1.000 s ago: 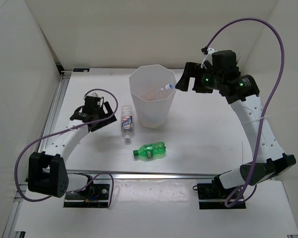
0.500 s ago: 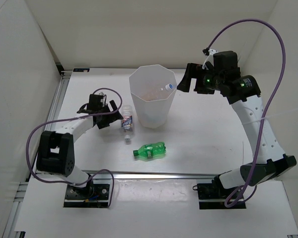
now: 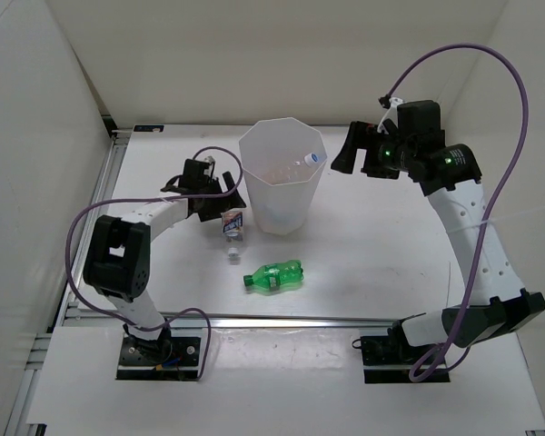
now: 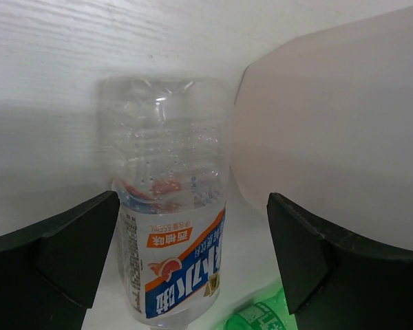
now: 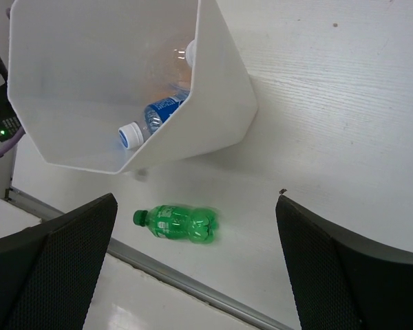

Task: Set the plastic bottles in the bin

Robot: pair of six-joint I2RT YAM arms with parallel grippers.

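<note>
Left arm [image 3: 153, 216] swung in; white-labelled bottle [image 4: 168, 227] lies before its spread jaws.

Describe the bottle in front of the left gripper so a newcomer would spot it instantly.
Start at the tall white bin in the middle of the table. Just beside its left wall lies a clear bottle with a white, orange and blue label. Unlike the green bottle nearer the arm bases, it is see-through.

A robotics lab test cell; a white wood-grain table [image 3: 381, 245] is boxed in by plain white wall panels [image 3: 36, 136] at its left, far and right edges; a bare aluminium rail [image 3: 291, 320] runs along the near edge; a white-and-black left arm [image 3: 153, 215] and right arm [image 3: 465, 218] are bolted there, trailing purple cables [image 3: 472, 46].
</note>
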